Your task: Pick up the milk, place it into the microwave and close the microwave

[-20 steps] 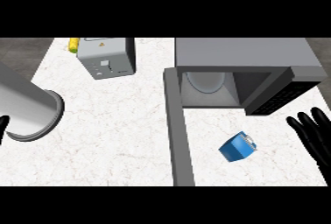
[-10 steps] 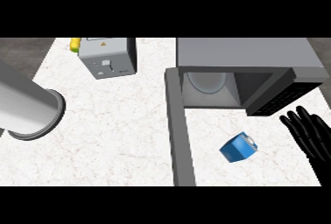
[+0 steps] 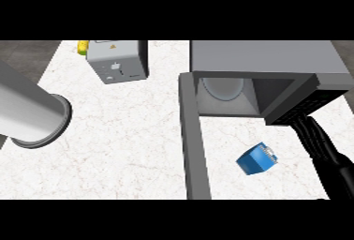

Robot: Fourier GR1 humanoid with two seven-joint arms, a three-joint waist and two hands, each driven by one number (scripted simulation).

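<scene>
The milk (image 3: 258,159), a small blue carton with a white top, lies tilted on the white counter (image 3: 131,140) in front of the microwave. The grey microwave (image 3: 266,61) stands at the back right, and a pale plate shows inside its cavity (image 3: 224,89). Its door (image 3: 192,140) is swung wide open and runs edge-on toward me, left of the milk. My right hand (image 3: 319,143) is right of the milk and apart from it. Its fingers are straight, their tips just below the microwave's dark control panel (image 3: 304,105). My left arm is out of view; a grey-white cylinder stands at the left edge.
A grey toaster-like box (image 3: 117,61) stands at the back, with a yellow object (image 3: 83,45) behind its left corner. The counter's left edge runs diagonally beside the grey-white cylinder. The open door separates the milk's area from the counter's left part.
My left hand has left the view. My right hand has shifted slightly left and up toward the control panel. The milk has not moved.
</scene>
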